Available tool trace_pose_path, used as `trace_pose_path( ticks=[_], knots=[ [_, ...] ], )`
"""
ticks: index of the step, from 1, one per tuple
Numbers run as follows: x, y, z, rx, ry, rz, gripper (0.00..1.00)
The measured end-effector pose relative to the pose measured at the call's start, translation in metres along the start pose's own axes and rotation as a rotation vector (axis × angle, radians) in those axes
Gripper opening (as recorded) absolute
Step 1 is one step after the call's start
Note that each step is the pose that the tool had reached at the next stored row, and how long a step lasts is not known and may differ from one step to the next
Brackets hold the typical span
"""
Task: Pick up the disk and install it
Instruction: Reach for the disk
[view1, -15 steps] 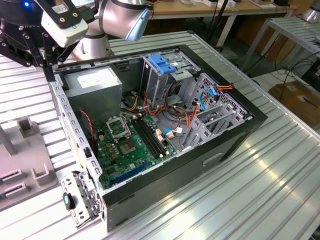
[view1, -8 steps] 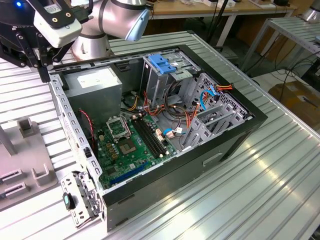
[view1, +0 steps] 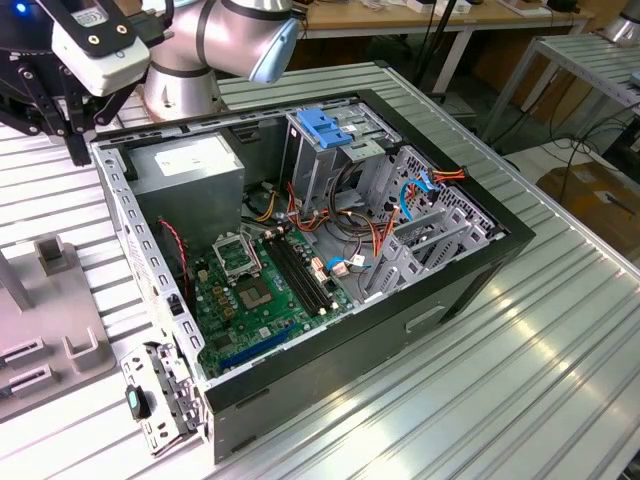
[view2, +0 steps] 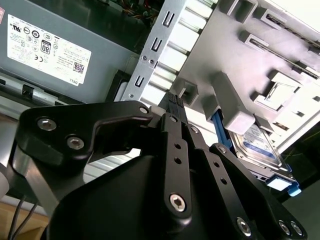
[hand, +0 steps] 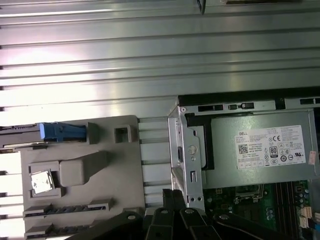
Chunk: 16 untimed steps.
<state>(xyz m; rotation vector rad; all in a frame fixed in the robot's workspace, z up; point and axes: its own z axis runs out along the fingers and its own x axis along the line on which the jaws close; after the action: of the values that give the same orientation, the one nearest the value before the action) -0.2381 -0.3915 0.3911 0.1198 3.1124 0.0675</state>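
The disk (view2: 256, 144) is a silver-grey drive with a blue-and-white label and blue side rails. It rests in a slot of a grey plastic fixture (view2: 235, 75) beside the open computer case (view1: 400, 300). In the first wrist view its blue rail (hand: 62, 132) shows at the fixture's edge. My gripper (view2: 175, 102) hangs above the gap between the fixture and the case corner, by the power supply. It is shut with nothing in it and stays clear of the disk. In the exterior view the gripper (view1: 78, 150) is at the case's far corner, on that view's left.
Inside the case are a grey power supply (view1: 190, 165), a green motherboard (view1: 255, 295), a tall metal cage with a light-blue latch (view1: 325, 125) and a drive bay with loose cables (view1: 430, 220). The fixture (view1: 45, 310) stands on a ribbed metal table (view1: 500, 400).
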Motion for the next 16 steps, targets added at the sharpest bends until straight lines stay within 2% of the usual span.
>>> trace_pose_path(
  ticks=[16],
  knots=[
    [0.02,0.0084,0.0007,0.0,-0.0001,0.001,0.11]
  ],
)
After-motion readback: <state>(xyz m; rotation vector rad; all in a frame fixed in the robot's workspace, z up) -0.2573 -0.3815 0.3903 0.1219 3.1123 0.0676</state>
